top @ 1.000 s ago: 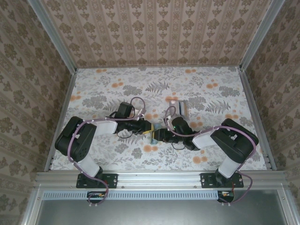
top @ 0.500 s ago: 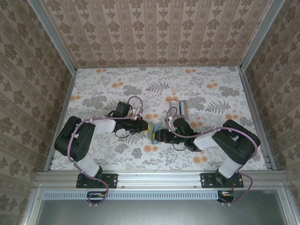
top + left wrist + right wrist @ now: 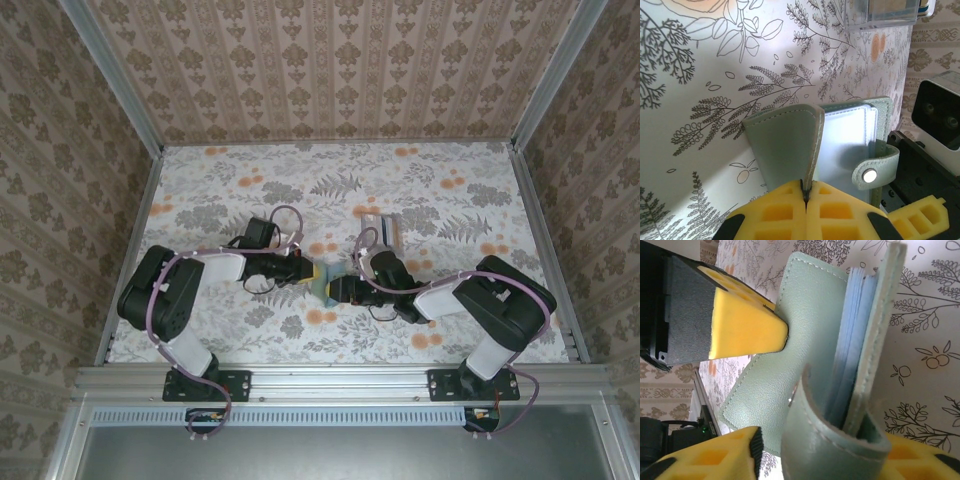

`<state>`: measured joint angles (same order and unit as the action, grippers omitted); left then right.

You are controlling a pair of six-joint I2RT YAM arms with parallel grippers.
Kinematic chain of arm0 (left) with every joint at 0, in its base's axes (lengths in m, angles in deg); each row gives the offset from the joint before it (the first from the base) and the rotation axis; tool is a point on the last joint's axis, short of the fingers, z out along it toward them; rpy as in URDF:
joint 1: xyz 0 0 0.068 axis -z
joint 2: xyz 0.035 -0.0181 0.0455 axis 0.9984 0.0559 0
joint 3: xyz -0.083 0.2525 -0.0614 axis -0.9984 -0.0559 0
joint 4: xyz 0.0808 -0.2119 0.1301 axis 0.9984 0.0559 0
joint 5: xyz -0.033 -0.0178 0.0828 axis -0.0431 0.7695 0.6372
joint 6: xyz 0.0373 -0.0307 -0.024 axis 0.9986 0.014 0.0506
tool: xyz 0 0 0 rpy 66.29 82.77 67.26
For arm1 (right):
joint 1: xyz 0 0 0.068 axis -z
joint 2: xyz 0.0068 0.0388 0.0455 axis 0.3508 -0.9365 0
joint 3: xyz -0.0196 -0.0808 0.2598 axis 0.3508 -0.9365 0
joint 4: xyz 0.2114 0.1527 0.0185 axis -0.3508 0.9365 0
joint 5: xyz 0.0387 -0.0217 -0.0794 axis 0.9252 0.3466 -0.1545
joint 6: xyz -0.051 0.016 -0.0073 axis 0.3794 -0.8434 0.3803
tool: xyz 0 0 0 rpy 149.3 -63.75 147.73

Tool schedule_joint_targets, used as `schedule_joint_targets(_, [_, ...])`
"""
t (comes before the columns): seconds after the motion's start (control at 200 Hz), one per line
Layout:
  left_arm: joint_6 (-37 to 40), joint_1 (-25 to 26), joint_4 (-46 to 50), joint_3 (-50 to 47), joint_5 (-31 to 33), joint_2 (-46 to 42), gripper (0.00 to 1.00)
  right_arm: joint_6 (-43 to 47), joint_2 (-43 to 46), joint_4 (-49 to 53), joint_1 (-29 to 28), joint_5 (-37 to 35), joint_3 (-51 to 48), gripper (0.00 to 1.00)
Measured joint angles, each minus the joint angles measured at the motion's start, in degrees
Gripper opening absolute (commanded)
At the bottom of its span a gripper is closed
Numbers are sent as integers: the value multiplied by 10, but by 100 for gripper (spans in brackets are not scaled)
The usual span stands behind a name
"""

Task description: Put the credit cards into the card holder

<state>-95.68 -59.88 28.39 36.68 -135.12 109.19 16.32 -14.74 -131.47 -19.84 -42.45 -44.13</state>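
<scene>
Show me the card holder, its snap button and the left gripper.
card holder (image 3: 782,150), left wrist view, green outer cover.
snap button (image 3: 869,175), left wrist view, on the metal stud.
left gripper (image 3: 805,190), left wrist view, between yellow fingertips.

The card holder (image 3: 325,283) is near the middle of the table (image 3: 450,190), a bit toward the front. The left gripper (image 3: 312,272) is at its 9 o'clock side and the right gripper (image 3: 339,290) is at its 4 o'clock side, so the card holder is between them. The credit cards (image 3: 383,227) lie on the table at 1 o'clock from the card holder, behind it and apart from it.
</scene>
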Motion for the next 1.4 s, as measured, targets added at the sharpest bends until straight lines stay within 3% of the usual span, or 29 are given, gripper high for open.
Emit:
schedule_joint_targets(0.135, [0, 0, -1, -1, -2, 1, 0, -3, 14, 17, 4, -9, 0, 63])
schedule_joint_targets(0.7, [2, -19, -6, -27, 30, 12, 0, -18, 32, -11, 50, -9, -37, 60])
schedule_joint_targets(0.905, [2, -19, -6, -27, 33, 12, 0, -30, 35, -14, 56, -17, -45, 42])
schedule_joint_targets(1.18, [2, -19, -7, -29, 38, 12, 0, -38, 35, -23, 57, -19, -46, 52])
schedule_joint_targets(1.4, [2, -20, -17, -34, 37, 27, 0, -38, 35, -31, 64, -19, -53, 34])
